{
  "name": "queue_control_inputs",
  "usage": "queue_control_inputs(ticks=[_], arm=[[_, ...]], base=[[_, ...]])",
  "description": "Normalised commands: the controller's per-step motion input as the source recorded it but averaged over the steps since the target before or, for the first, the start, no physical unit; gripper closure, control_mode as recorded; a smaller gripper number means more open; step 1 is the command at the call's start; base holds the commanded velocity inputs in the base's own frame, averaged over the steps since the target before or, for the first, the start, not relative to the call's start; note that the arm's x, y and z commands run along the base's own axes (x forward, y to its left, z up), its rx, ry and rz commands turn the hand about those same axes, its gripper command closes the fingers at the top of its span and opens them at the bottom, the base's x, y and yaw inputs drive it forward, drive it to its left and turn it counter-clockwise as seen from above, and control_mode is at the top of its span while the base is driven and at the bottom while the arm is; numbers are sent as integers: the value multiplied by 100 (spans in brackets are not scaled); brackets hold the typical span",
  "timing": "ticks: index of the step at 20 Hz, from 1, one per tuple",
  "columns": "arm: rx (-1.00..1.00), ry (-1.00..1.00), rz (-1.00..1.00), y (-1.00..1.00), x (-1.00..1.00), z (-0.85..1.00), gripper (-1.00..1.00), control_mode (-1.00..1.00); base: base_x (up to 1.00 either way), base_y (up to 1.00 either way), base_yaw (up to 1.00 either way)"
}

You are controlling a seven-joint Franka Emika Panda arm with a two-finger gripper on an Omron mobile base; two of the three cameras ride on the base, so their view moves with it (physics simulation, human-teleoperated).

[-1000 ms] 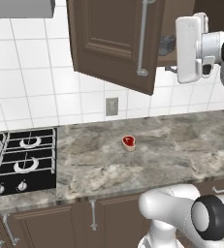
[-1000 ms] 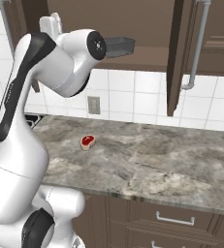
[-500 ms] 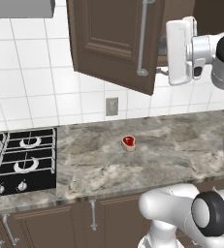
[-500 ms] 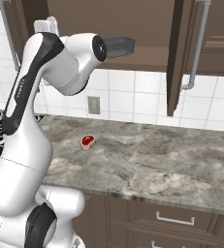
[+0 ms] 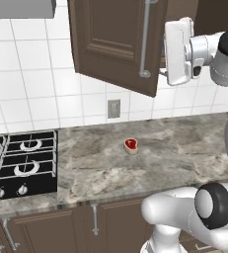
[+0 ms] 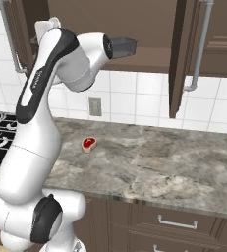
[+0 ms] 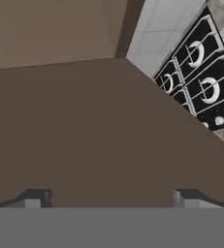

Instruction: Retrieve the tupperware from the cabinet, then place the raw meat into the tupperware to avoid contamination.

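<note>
My gripper at the cabinet
Jaws spread, holding nothing; meat lies on the counter below.

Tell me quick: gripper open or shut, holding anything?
Gripper: open, jaws spread wide, holding nothing, facing the cabinet.

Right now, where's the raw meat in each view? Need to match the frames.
Left base view: raw meat sits mid-frame on the counter, right of the stove, below the wall outlet.
Right base view: left of centre on the counter, below the same outlet.
Hand view: not in it.
Shared landmark: the wall outlet.
</note>
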Motion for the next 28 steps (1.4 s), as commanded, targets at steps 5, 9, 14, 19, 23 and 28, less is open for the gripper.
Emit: queue_control_inputs(ticks=[5,9,14,19,23,28], arm=[[5,0,13,37,-21,0,-100,-100],[4,4,12,57,-7,-3,-100,-100],[1,2,11,72,-15,0,-100,-100],[-4,-6,2,98,-7,-10,-100,-100],[-11,-18,0,70,-9,-1,-100,-100],[-13,-21,0,38,-13,0,-100,-100]], base=[[0,0,0],[0,0,0],[0,0,0],[0,0,0],[0,0,0],[0,0,0]])
